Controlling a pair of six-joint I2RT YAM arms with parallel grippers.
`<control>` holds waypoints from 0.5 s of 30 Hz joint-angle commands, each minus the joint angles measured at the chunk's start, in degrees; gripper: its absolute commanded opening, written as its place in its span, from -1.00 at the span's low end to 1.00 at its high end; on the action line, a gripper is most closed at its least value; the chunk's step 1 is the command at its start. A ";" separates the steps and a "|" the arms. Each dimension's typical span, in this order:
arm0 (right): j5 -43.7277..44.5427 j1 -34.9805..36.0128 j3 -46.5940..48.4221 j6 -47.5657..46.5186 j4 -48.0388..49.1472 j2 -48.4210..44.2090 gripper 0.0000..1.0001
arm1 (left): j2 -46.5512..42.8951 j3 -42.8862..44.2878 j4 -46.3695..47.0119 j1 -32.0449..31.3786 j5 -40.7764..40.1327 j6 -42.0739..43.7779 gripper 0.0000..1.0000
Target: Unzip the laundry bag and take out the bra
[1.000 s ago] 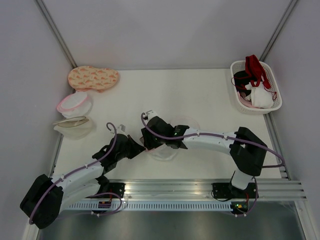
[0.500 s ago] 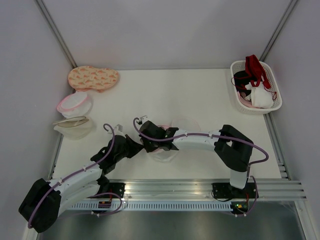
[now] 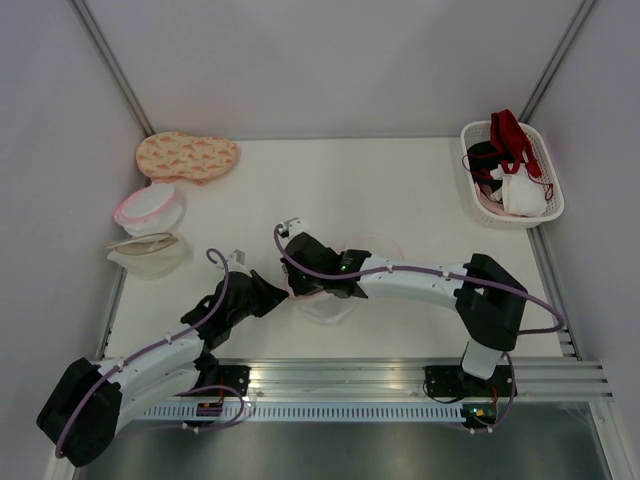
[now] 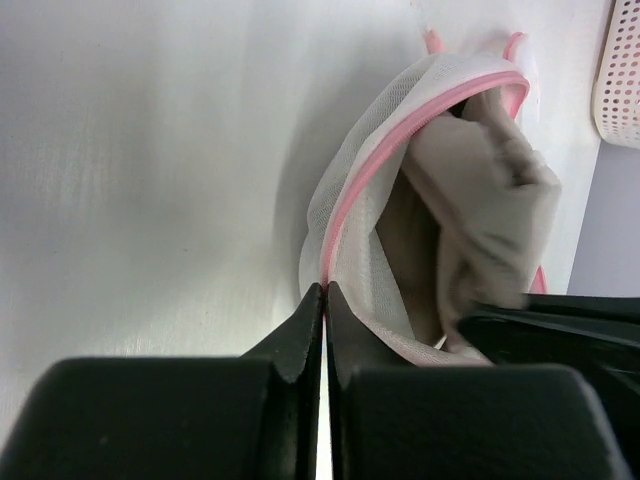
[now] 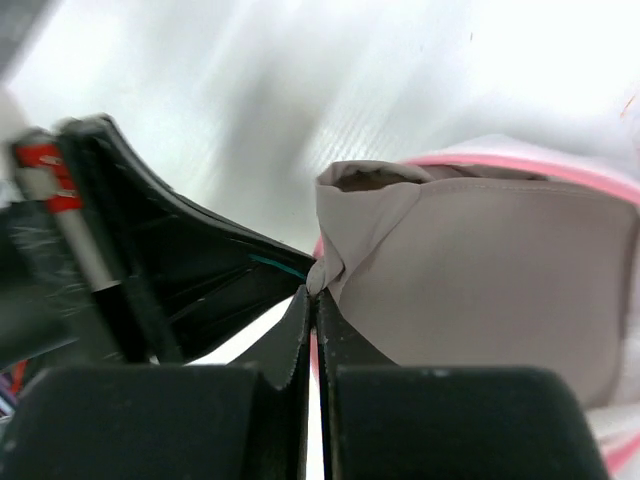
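The laundry bag (image 3: 332, 306) lies near the table's front middle. It is see-through white mesh (image 4: 350, 215) with a pink zipper rim, and its mouth gapes open. The taupe bra (image 4: 480, 190) sticks out of that opening. My left gripper (image 4: 325, 288) is shut on the pink rim at the bag's near edge, seen in the top view just left of the bag (image 3: 283, 292). My right gripper (image 5: 313, 290) is shut on a bunched corner of the bra (image 5: 490, 290); from above it (image 3: 305, 288) sits right beside the left one.
A white basket (image 3: 549, 190) with red, black and white garments stands at the back right. Along the left edge lie a pink-rimmed mesh bag (image 3: 150, 208), a beige-rimmed one (image 3: 148, 250) and an orange patterned pouch (image 3: 187, 155). A metal rail (image 3: 400, 375) runs along the near edge.
My right gripper reached left into the bag's mouth and shut on the bra's corner, then drew back slightly right. The left gripper kept its grip on the rim.
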 commanded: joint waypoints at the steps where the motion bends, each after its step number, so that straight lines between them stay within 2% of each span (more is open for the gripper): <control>1: 2.10 0.19 1.05 -0.47 2.24 -4.99 -0.99 | -0.15 -0.42 2.09 0.00 0.43 -1.59 -0.96; 7: 3.51 0.19 -0.44 -0.03 3.99 -7.71 -0.99 | -0.23 -0.33 1.74 0.00 0.52 -1.68 -0.96; 12: 9.73 -0.16 -0.28 -2.31 7.07 -17.19 -0.99 | -0.68 -0.77 1.47 0.00 0.70 -1.59 -0.96; 15: 9.23 -2.35 0.95 -3.54 9.27 -22.38 -0.99 | -0.50 -0.69 1.82 0.00 1.22 -1.68 -0.96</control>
